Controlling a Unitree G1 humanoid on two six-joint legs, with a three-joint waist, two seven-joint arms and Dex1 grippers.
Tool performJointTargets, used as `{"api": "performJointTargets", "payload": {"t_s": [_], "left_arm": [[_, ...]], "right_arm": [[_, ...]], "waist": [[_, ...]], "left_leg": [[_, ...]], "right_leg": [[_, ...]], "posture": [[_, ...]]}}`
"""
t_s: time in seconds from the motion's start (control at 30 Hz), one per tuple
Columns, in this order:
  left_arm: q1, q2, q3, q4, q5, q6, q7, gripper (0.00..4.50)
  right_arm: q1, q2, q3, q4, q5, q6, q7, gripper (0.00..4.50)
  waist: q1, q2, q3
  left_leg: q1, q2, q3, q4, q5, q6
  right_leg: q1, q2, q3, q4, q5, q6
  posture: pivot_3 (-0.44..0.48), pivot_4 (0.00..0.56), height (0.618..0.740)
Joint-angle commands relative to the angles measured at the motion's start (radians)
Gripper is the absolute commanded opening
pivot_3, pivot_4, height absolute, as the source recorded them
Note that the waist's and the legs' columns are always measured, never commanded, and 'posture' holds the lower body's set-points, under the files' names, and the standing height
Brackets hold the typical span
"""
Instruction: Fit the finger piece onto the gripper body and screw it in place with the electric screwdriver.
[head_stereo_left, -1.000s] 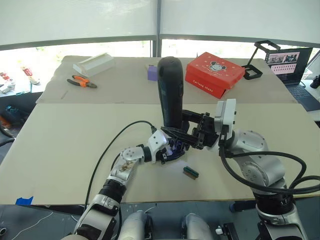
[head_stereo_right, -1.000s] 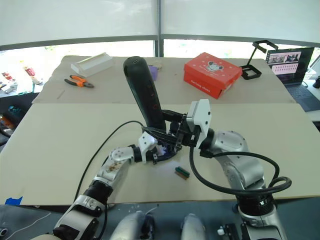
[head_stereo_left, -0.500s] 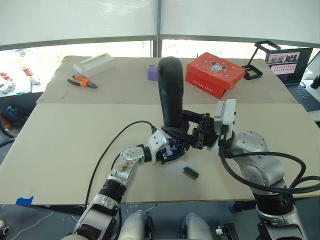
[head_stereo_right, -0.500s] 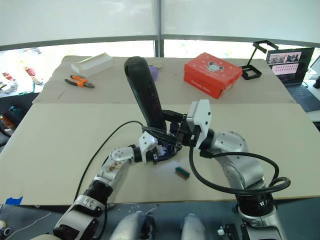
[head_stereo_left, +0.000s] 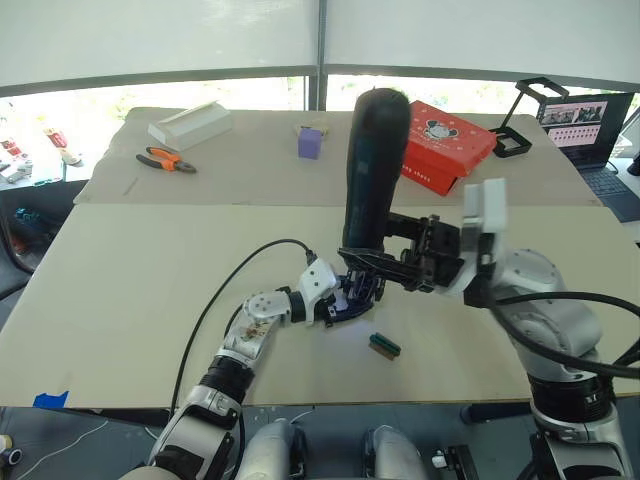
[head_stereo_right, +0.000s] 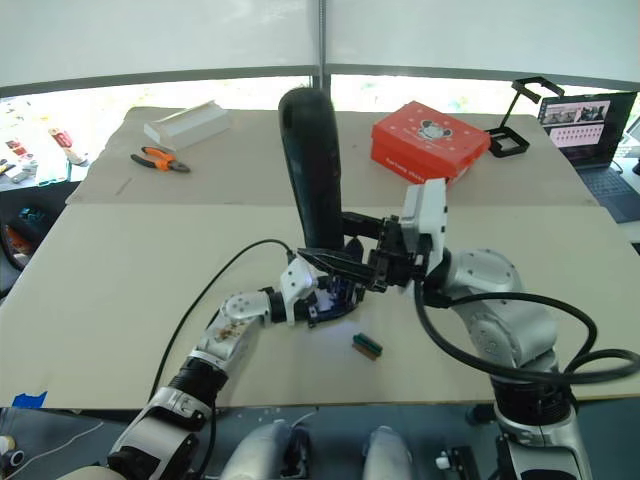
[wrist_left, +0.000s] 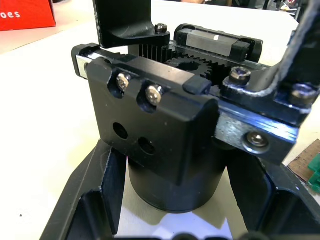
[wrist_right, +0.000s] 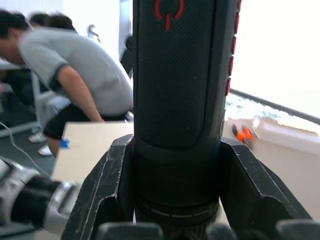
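Far left on the table (head_stereo_left: 120, 300) lie orange pliers (head_stereo_left: 166, 160) and, behind them, a white box (head_stereo_left: 190, 125). The left tool (head_stereo_left: 340, 300) rests low on the table near the middle, its two black fingers (wrist_left: 90, 197) clenched on either side of the rounded base of the gripper body (wrist_left: 170, 135), which stands on the table between them. In the left wrist view the body shows a black block with two screws, two empty holes below them, and gear teeth behind. I cannot make out the finger piece. A purple block (head_stereo_left: 310, 143) sits at the back of the table. Just right of the left tool, the right tool (head_stereo_left: 375, 268) grasps the screwdriver (head_stereo_left: 372, 170) near its lower end, fingers (wrist_right: 112, 180) pressed on both sides; the screwdriver stands nearly upright, rounded end up, lower end just above the gripper body. Its red markings show in the right wrist view, where a person (wrist_right: 65, 80) bends over in the background. A small green-and-brown block (head_stereo_left: 383, 346) lies on the table in front of the tools. Further right sit a red box (head_stereo_left: 445, 145), a black stand (head_stereo_left: 520, 120) and a laptop (head_stereo_left: 590, 125)
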Motion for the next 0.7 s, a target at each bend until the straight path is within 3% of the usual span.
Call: {"api": "performJointTargets", "payload": {"t_s": [0.03, 0.23, 0.37, 0.4, 0.57, 0.67, 0.7], "left_arm": [[0.003, -0.003, -0.033, 0.066, 0.052, 0.015, 0.022, 2.41], [-0.003, -0.025, -0.012, 0.062, 0.02, 0.045, 0.045, 2.41], [0.018, 0.005, 0.011, -0.001, -0.006, 0.063, 0.023, 4.33], [0.032, 0.03, 0.022, -0.035, -0.018, 0.069, 0.007, 4.45], [0.114, 0.158, 0.082, -0.199, -0.102, 0.119, -0.078, 4.45], [0.204, 0.286, 0.184, -0.323, -0.233, 0.132, -0.2, 4.45], [0.237, 0.335, 0.225, -0.35, -0.279, 0.131, -0.248, 4.45]], "right_arm": [[-0.055, -0.009, -0.05, -0.099, 0.085, 0.009, -0.016, 1.91], [-0.096, -0.028, -0.07, -0.143, 0.156, 0.07, -0.069, 1.91], [-0.081, -0.123, -0.178, -0.185, 0.295, 0.141, -0.119, 1.91], [-0.06, -0.179, -0.235, -0.188, 0.357, 0.174, -0.124, 1.91], [0.075, -0.416, -0.475, -0.12, 0.554, 0.325, -0.085, 1.91], [0.256, -0.606, -0.632, 0.029, 0.52, 0.501, 0.067, 1.91], [0.326, -0.661, -0.638, 0.089, 0.421, 0.505, 0.107, 1.91]], "waist": [[0.003, 0.0, 0.0], [0.018, 0.0, 0.0], [0.018, -0.001, 0.0], [0.017, -0.001, 0.001], [0.003, -0.002, 0.003], [-0.01, -0.001, 0.005], [-0.012, -0.001, 0.006]], "left_leg": [[0.001, 0.0, -0.001, 0.0, 0.0, 0.0], [0.001, 0.0, -0.002, 0.003, -0.007, 0.0], [0.0, 0.0, -0.002, 0.003, -0.005, -0.003], [-0.001, 0.0, -0.002, 0.003, -0.005, -0.003], [-0.001, 0.0, -0.001, -0.001, -0.001, 0.001], [-0.001, 0.002, -0.001, -0.002, 0.0, 0.0], [-0.001, 0.002, -0.001, -0.002, 0.0, 0.0]], "right_leg": [[0.0, 0.0, -0.001, 0.0, 0.0, 0.0], [0.0, -0.001, -0.002, -0.001, 0.002, 0.001], [-0.001, -0.001, -0.002, -0.002, 0.002, 0.002], [0.0, -0.001, -0.002, -0.002, 0.002, 0.002], [0.0, -0.001, -0.002, -0.002, 0.001, 0.0], [0.0, -0.001, -0.002, -0.002, 0.0, -0.003], [0.0, -0.001, -0.003, -0.001, 0.0, -0.003]], "posture": [[0.0, 0.15, 0.74], [0.0, 0.15, 0.74], [0.0, 0.15, 0.74], [0.0, 0.15, 0.74], [0.0, 0.15, 0.74], [0.0, 0.15, 0.74], [0.0, 0.15, 0.74]]}}
